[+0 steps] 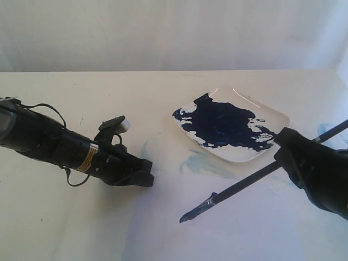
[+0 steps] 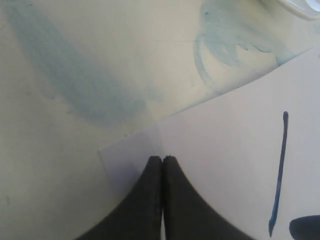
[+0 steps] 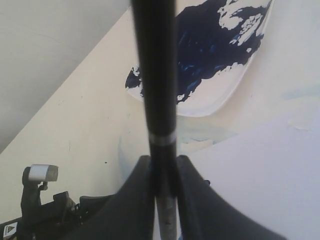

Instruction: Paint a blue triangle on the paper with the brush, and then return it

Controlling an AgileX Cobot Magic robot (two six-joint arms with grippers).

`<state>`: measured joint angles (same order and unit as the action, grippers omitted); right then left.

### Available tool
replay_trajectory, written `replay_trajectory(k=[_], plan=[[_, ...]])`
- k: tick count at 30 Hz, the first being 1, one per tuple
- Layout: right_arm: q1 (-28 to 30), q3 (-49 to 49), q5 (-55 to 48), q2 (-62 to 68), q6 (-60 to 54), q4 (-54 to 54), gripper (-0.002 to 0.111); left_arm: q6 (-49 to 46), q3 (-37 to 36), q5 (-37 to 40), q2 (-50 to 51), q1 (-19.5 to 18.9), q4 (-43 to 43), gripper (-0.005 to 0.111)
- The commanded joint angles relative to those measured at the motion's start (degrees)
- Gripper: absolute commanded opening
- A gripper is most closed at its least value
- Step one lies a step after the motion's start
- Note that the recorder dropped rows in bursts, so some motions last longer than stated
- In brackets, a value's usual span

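Brush (image 1: 239,187) is being held by the right gripper (image 3: 162,165), jaws closed on the black handle mid-shaft. Tip is being hung low over the paper (image 2: 225,165), near side of the plate (image 1: 261,109) (contact can't be told). Paper corner is being pinned by the left gripper (image 2: 162,161), jaws shut together. Brush is being judged light, stiff, slick-handled; bristles soft, so a firm mid-handle grip and light pressure are being advised.

The brush (image 1: 239,187) is seen black-handled, silver-banded and dark-blue-tipped, the white plate (image 1: 269,112) blotched with dark blue, the cream tabletop (image 1: 109,98) smeared pale blue, and the white paper (image 2: 225,150) marked by one dark-blue stroke (image 2: 280,170).
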<state>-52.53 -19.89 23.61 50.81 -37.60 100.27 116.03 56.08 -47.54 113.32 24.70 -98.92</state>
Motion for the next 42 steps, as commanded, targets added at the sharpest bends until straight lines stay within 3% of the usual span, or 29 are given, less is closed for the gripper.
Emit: replay_trajectory(k=[1, 42], plan=[[0.0, 0.0, 1.3, 0.8, 1.9, -0.3, 0.0, -0.1, 0.0, 1.9, 0.1, 0.3, -1.0, 0.0], [0.0, 0.0, -0.4, 3.5, 8.7, -3.8, 0.0, -0.1, 0.0, 1.8, 0.1, 0.3, -1.0, 0.0]])
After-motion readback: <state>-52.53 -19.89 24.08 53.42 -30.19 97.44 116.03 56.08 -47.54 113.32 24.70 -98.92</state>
